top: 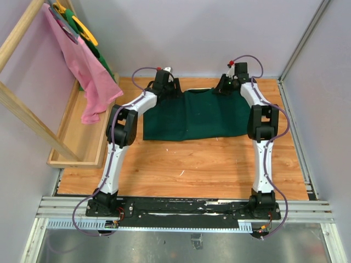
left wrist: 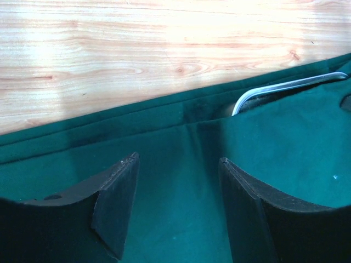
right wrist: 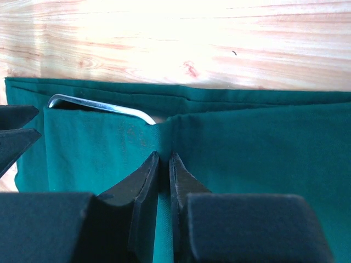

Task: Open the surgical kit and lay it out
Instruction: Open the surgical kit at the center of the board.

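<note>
From above, the dark green cloth wrap [top: 192, 115] lay spread as a flat, slightly rumpled rectangle on the far half of the wooden table [top: 192, 164]. The left gripper [top: 164, 86] and the right gripper [top: 226, 85] were both down at its far edge, one on each side of its middle. The view was too distant to show how either pair of jaws stood. In the left wrist view the jaws were parted, with only smooth cloth lying in the gap between the black fingers [left wrist: 118, 208] and nothing held. Beyond them and to their right, the curved, shiny rim of the steel tray [left wrist: 285, 86] peeked from under a fold. In the right wrist view the jaws were drawn almost together on a raised pleat of the cloth, which puckered just ahead of the fingertips [right wrist: 148, 175]. The same bright rim showed beyond and to their left. The wrap looked soft, light and matte, likely to drape and bunch rather than slide, so a pinch at a hemmed edge or fold should hold. The tray underneath looked rigid, smooth and slippery, and it might shift or rattle if the cloth were dragged instead of lifted clear.
</note>
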